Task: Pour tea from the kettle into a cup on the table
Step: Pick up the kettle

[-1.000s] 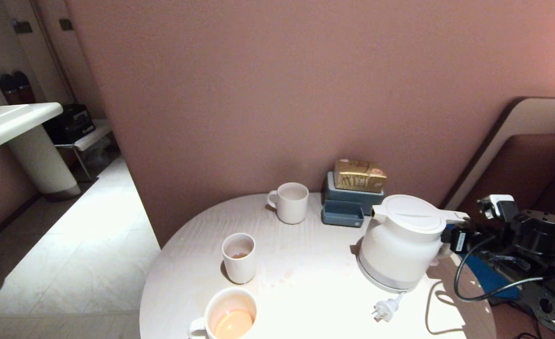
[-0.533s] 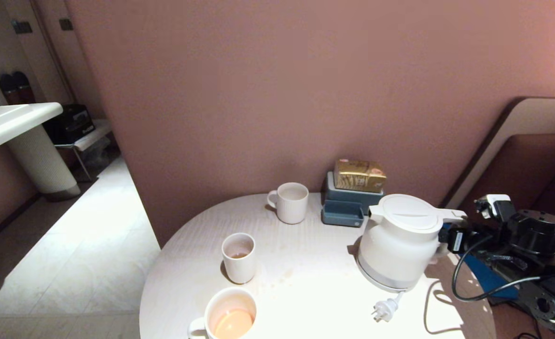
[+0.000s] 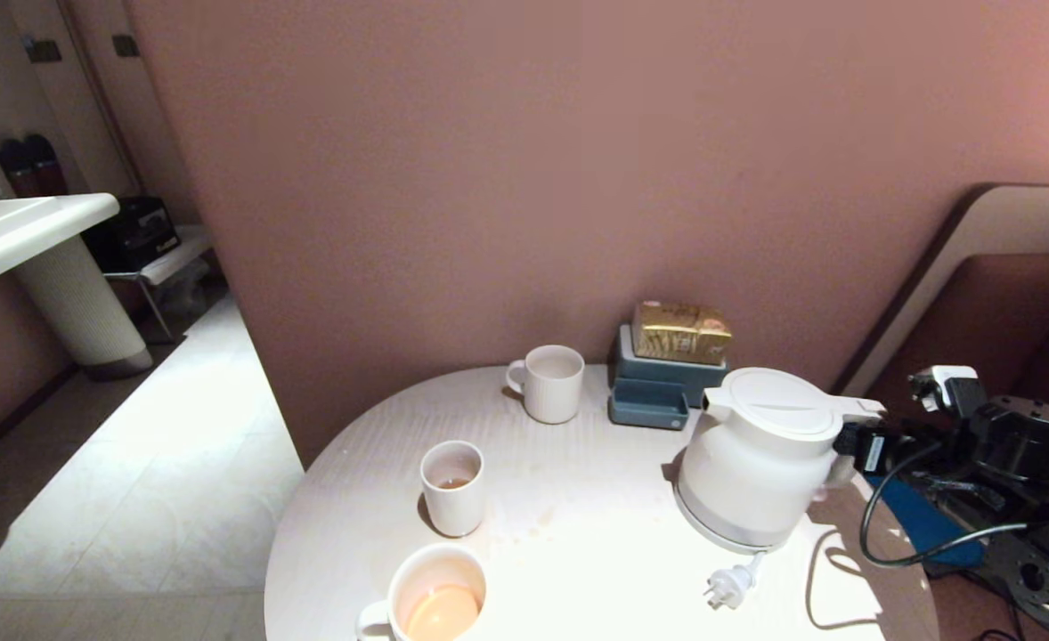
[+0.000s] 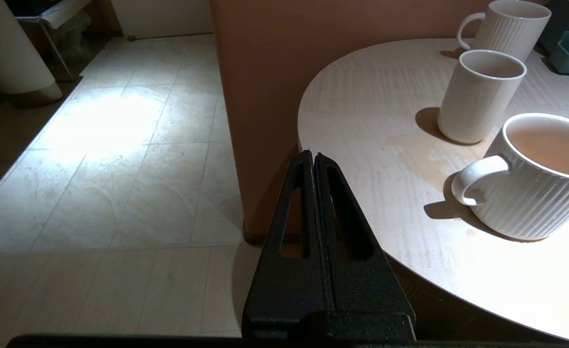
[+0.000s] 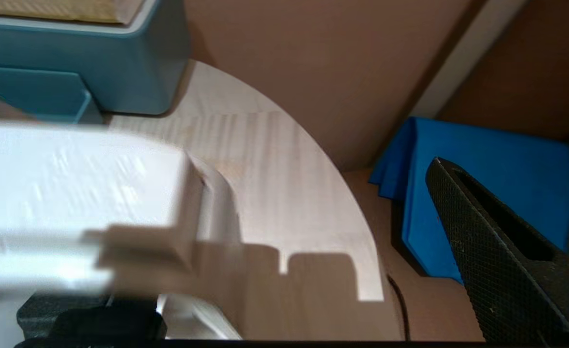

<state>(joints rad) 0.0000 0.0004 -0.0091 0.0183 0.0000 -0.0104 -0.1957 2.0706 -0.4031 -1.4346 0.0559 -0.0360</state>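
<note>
The white kettle (image 3: 756, 454) stands on the pale round table (image 3: 596, 534) at its right side, spout toward the cups. My right gripper (image 3: 856, 450) is open just behind the kettle's handle (image 5: 72, 183); one black finger (image 5: 482, 232) stands well clear of the handle, and the other is mostly hidden beneath it. A wide ribbed mug (image 3: 435, 596) at the front edge holds orange-brown tea (image 3: 440, 612). A tall cup (image 3: 453, 488) has a little tea at its bottom. My left gripper (image 4: 312, 155) is shut, parked beside the table's left edge.
An empty-looking ribbed mug (image 3: 551, 383) and a blue holder (image 3: 658, 378) with a gold packet (image 3: 680, 331) stand at the back by the wall. The kettle's plug (image 3: 727, 588) and white cord (image 3: 898, 543) lie at the front right. A blue cloth (image 5: 482, 169) lies beyond the table edge.
The right gripper has shifted slightly right, away from the kettle handle. The kettle has barely moved. The left arm has not moved.
</note>
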